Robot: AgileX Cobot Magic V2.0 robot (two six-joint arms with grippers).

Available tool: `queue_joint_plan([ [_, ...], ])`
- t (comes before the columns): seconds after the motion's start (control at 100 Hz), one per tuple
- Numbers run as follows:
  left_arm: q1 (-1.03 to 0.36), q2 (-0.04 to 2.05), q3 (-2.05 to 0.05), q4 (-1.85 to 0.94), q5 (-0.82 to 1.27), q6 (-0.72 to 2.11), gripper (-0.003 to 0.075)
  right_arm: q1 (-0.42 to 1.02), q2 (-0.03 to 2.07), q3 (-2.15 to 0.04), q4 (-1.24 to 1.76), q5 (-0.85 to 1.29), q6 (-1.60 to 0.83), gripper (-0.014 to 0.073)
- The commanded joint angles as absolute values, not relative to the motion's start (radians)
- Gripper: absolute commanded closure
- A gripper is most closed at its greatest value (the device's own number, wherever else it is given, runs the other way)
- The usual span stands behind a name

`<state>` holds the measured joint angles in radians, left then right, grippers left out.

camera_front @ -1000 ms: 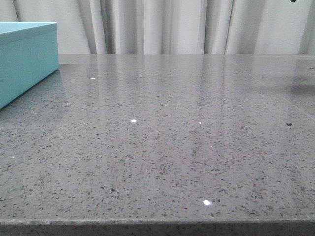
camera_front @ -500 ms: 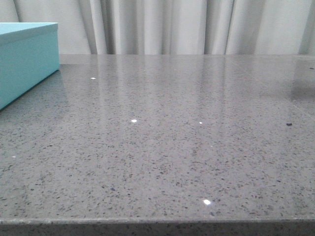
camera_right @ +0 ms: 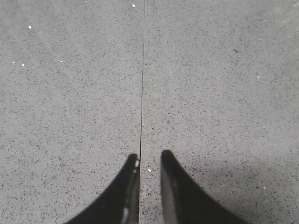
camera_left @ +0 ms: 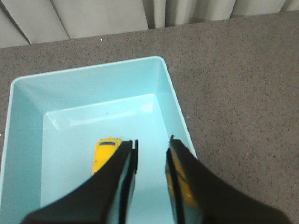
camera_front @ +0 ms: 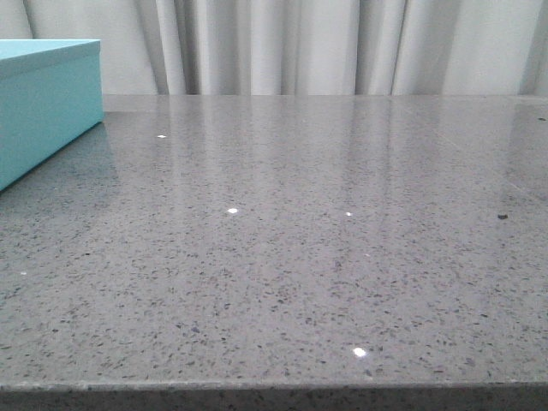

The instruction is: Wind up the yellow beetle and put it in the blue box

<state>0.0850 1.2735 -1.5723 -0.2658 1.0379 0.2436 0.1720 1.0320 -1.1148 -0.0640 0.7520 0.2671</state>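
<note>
yellow beetle [camera_left: 105, 154] lies in blue box [camera_left: 28, 98] below the left end effector [camera_left: 152, 145], fingers spread, empty.

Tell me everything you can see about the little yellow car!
The yellow beetle is a small, glossy toy car with a rounded roof. It lies on the floor of the open blue box, partly hidden behind the left claw, which hangs above it, open and not holding it. Another yellow patch shows behind the other finger. Its wheels are not visible.
</note>
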Motion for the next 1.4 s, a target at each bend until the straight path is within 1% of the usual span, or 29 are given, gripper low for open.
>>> queue_joint_plan([
  [0.0,0.088,1.192,-1.493,-0.293,0.936,0.257,0.067,0.173,0.963,-1.076,-0.073,0.636,0.255,0.0566],
  [0.11,0.088,1.123,-1.36,-0.315,0.866,0.283,0.0739,0.173,0.891,-1.003,-0.073,0.58,0.255,0.0623],
  [0.24,0.088,1.027,-1.193,-0.338,0.768,0.311,0.0738,0.173,0.805,-0.92,-0.073,0.517,0.255,0.0662],
  [0.47,0.088,0.846,-0.912,-0.412,0.548,0.394,0.0738,0.173,0.671,-0.798,-0.074,0.442,0.232,0.0662],
  [0.77,0.088,0.618,-0.616,-0.446,0.374,0.432,0.0738,0.173,0.525,-0.623,-0.074,0.328,0.207,0.0662],
  [1.05,0.088,0.449,-0.443,-0.448,0.289,0.432,0.0738,0.173,0.4,-0.454,-0.088,0.172,0.207,0.0662],
  [1.22,0.088,0.408,-0.413,-0.448,0.284,0.432,0.0738,0.173,0.361,-0.399,-0.089,0.106,0.207,0.0662],
  [1.39,0.088,0.408,-0.411,-0.45,0.296,0.432,0.0738,0.173,0.361,-0.398,-0.089,0.105,0.207,0.0662],
])
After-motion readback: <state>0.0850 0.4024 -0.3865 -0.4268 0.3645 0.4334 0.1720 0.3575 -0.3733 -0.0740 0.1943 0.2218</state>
